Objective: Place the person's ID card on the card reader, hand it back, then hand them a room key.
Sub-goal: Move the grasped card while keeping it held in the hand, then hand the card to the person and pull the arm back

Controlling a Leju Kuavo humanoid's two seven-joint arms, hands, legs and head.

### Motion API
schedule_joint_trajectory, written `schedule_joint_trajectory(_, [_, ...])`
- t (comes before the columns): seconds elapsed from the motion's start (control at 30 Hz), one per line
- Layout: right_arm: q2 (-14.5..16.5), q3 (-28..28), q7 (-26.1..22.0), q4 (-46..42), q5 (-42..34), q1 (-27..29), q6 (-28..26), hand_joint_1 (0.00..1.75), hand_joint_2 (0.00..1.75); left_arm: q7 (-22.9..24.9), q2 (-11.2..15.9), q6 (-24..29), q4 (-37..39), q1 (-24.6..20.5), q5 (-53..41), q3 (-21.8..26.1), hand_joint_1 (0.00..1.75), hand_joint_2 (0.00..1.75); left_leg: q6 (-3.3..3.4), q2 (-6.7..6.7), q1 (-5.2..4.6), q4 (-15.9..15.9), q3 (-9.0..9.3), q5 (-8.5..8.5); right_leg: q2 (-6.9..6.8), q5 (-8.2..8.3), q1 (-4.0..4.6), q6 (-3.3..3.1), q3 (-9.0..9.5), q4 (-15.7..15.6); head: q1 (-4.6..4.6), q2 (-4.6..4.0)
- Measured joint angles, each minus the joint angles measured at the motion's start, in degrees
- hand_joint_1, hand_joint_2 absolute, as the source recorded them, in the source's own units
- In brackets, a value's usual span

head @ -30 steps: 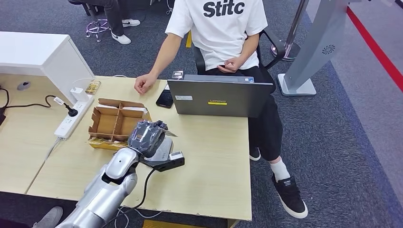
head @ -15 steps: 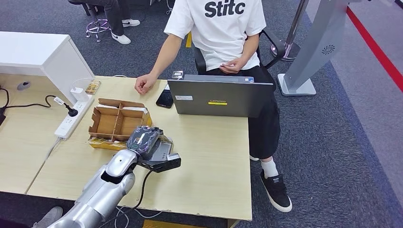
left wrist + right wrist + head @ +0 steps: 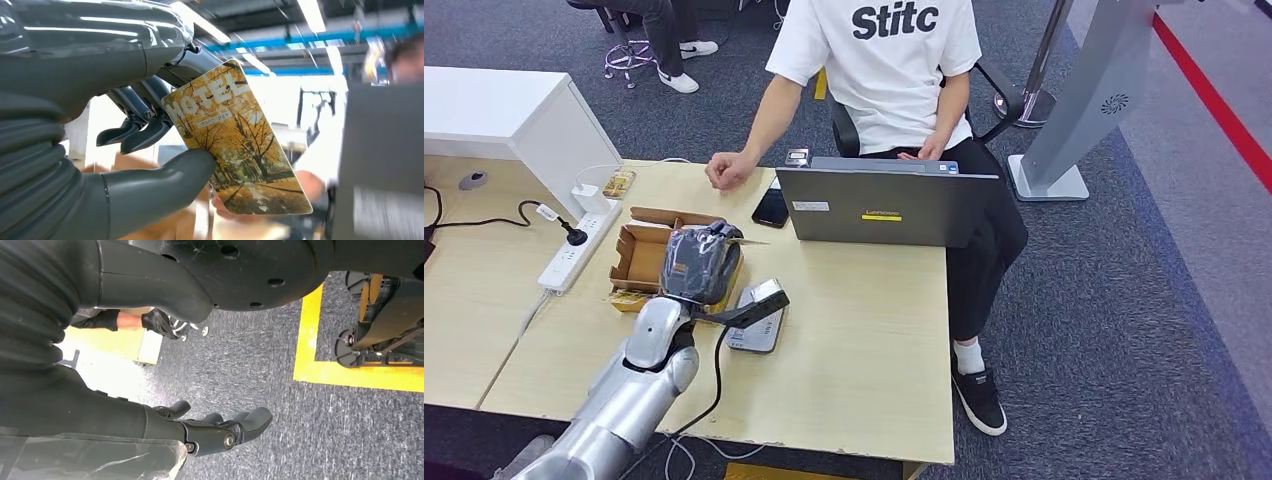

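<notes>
Key card [image 3: 237, 150] pinched by left hand [image 3: 699, 262] above box [image 3: 639, 258]; card's edge visible in head view. Right hand [image 3: 220, 432] empty, fingers loosely apart.

Left hand [image 3: 698, 262] now raised off the card reader [image 3: 755, 322] and shifted back over the cardboard box [image 3: 638, 262], covering the box's near right part; a second ago sat directly over the reader. Reader's grey top now exposed on the table [image 3: 864, 340], previously hidden under the hand. Wrist camera bracket swung up, angled above the reader. Room key [image 3: 235, 145] pinched between thumb and fingers [image 3: 145, 135] in the left wrist view. Person's hand [image 3: 729, 170] on the table edge nudged slightly. Other hand still in lap, partly hidden behind the laptop [image 3: 886, 205]. Person's foot [image 3: 979, 400] drawn in toward the table.
</notes>
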Motion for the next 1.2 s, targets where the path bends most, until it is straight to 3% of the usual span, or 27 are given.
schedule_joint_trajectory(0.43, [0.0, 0.0, -0.1, 0.1, 0.3, 0.0, 0.0, 0.00, 1.75, -2.1, 0.3, 3.2, -10.4, 2.3, 7.4, 7.2, 1.75, 1.75, 0.00, 0.00, 0.00, 0.0, 0.00, 0.00, 0.00, 0.00, 0.00, 0.00, 0.00, 0.0, 0.01, 0.00])
schedule_joint_trajectory(0.77, [0.0, -0.1, -0.3, 0.1, 0.3, 0.0, 0.0, 0.00, 1.75, -3.1, 0.1, 3.0, -12.6, 3.6, 10.0, 9.5, 1.71, 1.75, 0.00, 0.02, 0.00, 0.0, 0.00, 0.00, 0.03, 0.00, 0.00, 0.00, -0.01, 0.0, 0.01, 0.00])
schedule_joint_trajectory(0.9, [0.0, -0.1, -0.3, 0.1, 0.4, 0.0, 0.1, 0.00, 1.75, -3.3, 0.0, 3.0, -12.6, 4.0, 10.5, 9.8, 0.03, 1.75, 0.00, 0.03, 0.00, 0.0, -0.02, -0.01, 0.05, -0.01, 0.00, 0.00, -0.05, 0.0, -0.01, 0.00])
schedule_joint_trajectory(1.2, [0.0, -0.1, -0.5, 0.1, 0.6, 0.0, 0.3, 0.00, 1.75, -4.5, -0.2, 1.4, -13.2, 5.4, 11.0, 10.0, 0.00, 1.75, 0.00, 0.01, 0.00, 0.0, -0.05, -0.04, 0.02, -0.03, 0.00, 0.01, -0.06, 0.0, 0.01, 0.00])
